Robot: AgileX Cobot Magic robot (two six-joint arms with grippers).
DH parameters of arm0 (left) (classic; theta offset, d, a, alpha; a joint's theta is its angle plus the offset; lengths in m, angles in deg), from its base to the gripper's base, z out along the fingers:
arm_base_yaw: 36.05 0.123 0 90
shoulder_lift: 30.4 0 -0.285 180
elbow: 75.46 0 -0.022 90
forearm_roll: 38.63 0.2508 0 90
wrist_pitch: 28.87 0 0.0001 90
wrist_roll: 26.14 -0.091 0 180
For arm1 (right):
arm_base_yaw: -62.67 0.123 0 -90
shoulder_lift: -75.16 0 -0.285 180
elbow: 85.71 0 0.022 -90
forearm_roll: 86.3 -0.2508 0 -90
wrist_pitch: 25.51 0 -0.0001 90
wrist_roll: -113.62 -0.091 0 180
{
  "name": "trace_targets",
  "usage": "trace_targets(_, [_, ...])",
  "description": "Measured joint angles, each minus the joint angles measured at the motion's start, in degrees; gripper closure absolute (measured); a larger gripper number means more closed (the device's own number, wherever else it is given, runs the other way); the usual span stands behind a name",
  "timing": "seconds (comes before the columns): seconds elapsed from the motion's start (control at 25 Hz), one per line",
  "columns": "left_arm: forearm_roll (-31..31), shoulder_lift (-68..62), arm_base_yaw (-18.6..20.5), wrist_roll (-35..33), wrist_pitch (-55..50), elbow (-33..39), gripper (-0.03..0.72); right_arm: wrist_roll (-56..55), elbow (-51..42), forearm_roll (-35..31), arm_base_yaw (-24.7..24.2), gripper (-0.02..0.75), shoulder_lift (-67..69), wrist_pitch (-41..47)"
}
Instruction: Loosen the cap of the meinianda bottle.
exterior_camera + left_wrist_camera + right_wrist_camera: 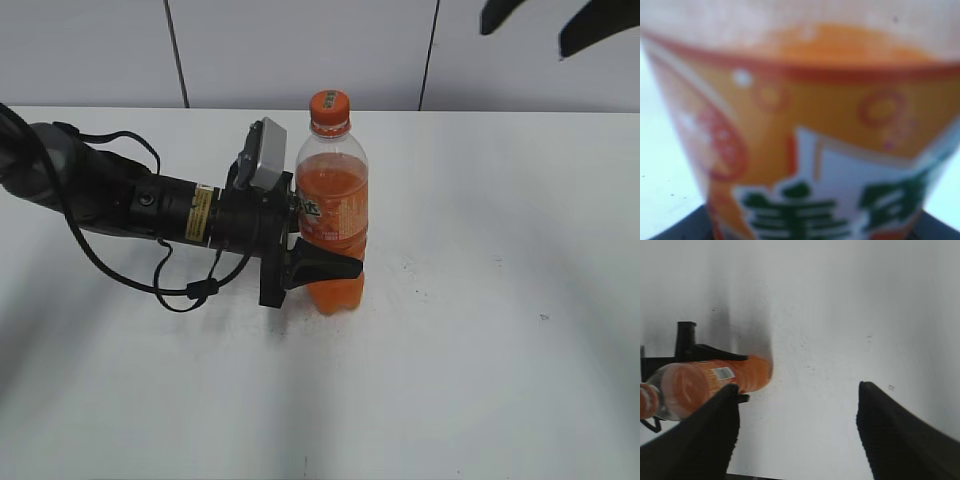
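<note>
The meinianda bottle (333, 210) stands upright on the white table, holding orange drink, with the orange cap (329, 105) screwed on top. My left gripper (325, 268) is shut on the bottle's lower body from the left. The left wrist view is filled by the blurred orange label (805, 150). My right gripper (545, 22) is high at the top right of the exterior view, open and empty. In the right wrist view its open fingers (797, 412) frame bare table, and the bottle (710, 380) shows at the left with the cap (644, 401) at the edge.
The white table (480, 350) stretches all round the bottle. A grey panelled wall (300, 50) stands behind it. The left arm and its cables (120, 200) lie across the table's left side.
</note>
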Motion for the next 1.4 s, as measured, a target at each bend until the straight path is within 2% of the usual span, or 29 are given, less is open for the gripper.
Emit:
trace_targets(0.32, [0.00,0.00,0.00,0.00,0.00,0.00,0.294,-5.82,8.42,0.06,11.54,0.190,8.41,0.02])
trace_targets(0.56, [0.00,0.00,0.00,0.00,-0.61,0.00,0.294,-7.10,9.83,0.06,15.77,0.190,12.37,0.02])
trace_targets(1.4, [-0.43,0.00,0.00,0.17,-2.44,0.00,0.294,-7.26,9.98,-1.10,17.08,0.190,13.36,0.14])
